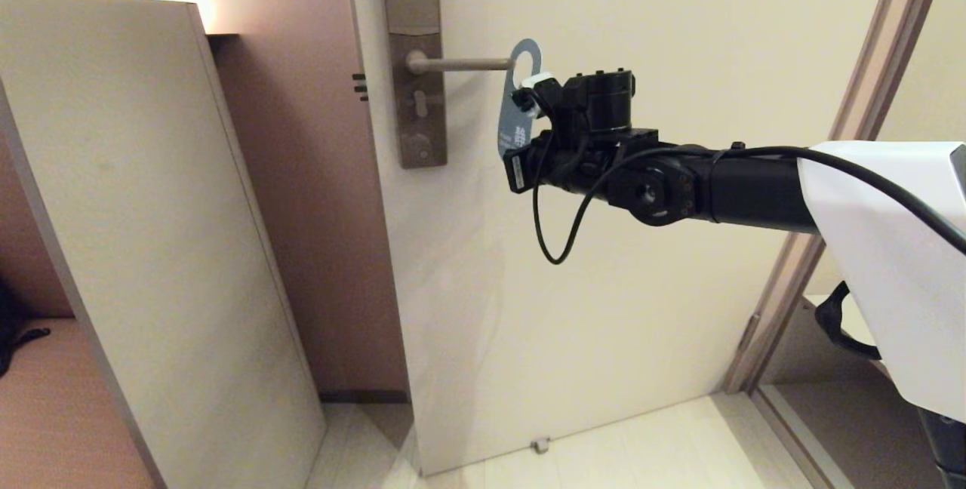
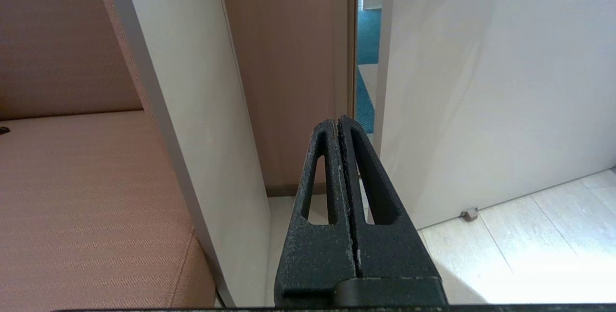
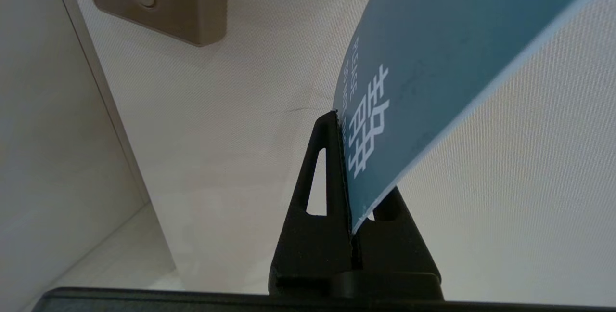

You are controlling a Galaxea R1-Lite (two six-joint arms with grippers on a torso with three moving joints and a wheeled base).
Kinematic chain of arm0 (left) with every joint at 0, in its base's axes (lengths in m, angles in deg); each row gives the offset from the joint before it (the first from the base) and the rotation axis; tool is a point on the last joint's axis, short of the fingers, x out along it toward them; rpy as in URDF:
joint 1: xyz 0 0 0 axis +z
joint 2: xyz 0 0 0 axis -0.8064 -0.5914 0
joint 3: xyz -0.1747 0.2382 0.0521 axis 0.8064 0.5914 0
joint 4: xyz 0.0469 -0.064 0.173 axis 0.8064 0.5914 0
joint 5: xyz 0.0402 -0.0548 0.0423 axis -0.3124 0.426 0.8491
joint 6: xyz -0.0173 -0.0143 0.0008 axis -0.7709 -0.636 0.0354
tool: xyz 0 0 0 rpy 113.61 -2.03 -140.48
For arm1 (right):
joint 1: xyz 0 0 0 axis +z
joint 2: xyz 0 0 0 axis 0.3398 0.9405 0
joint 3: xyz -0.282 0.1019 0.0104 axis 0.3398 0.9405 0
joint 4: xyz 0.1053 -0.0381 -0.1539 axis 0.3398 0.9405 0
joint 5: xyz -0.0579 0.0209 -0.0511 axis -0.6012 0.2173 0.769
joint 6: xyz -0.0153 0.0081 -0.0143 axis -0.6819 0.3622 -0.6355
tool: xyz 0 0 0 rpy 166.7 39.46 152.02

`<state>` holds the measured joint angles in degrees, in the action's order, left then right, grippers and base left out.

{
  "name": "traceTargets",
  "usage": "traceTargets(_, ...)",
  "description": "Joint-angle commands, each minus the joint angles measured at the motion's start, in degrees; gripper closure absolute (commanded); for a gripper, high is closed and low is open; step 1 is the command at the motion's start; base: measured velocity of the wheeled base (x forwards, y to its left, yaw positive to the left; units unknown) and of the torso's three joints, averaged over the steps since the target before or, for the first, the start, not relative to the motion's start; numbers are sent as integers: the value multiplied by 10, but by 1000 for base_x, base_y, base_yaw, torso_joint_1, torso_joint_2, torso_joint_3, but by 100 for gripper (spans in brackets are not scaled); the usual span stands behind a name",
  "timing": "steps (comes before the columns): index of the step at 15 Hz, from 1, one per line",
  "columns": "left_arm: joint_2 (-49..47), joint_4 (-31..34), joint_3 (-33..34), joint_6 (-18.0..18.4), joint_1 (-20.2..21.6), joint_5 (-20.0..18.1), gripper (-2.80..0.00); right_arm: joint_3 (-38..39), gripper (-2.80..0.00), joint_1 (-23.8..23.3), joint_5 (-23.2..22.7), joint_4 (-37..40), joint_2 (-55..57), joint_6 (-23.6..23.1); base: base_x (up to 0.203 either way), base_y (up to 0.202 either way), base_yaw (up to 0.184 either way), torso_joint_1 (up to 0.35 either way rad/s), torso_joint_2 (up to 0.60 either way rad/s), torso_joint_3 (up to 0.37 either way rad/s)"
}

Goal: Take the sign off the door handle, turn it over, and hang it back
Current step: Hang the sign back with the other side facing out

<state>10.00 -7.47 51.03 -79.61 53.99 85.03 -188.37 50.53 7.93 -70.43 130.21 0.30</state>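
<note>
Where white "PLEASE" lettering shows, the right gripper (image 3: 347, 158) clamps the sign (image 3: 433, 57).

The sign (image 1: 518, 108) hangs at the free end of the door handle (image 1: 460, 63), right of the lock plate (image 1: 413, 59), clamped in the right claw (image 1: 528, 123) against the door (image 1: 664, 44).

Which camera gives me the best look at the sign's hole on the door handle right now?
The head view: the sign has its hole at the tip of the door handle, held by the right end effector. The right wrist view shows only its printed lower part; the left wrist view misses it.
</note>
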Motion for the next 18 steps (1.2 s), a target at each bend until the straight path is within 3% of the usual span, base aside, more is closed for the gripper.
traceTargets(1,-1,0,0,0,0,0,0,0,0,1,0,-1,-1,-4,0,0,0,0,0,0)
traceTargets(18,-1,0,0,0,0,0,0,-11,0,-1,-31,15,1,-4,0,0,0,0,0,0)
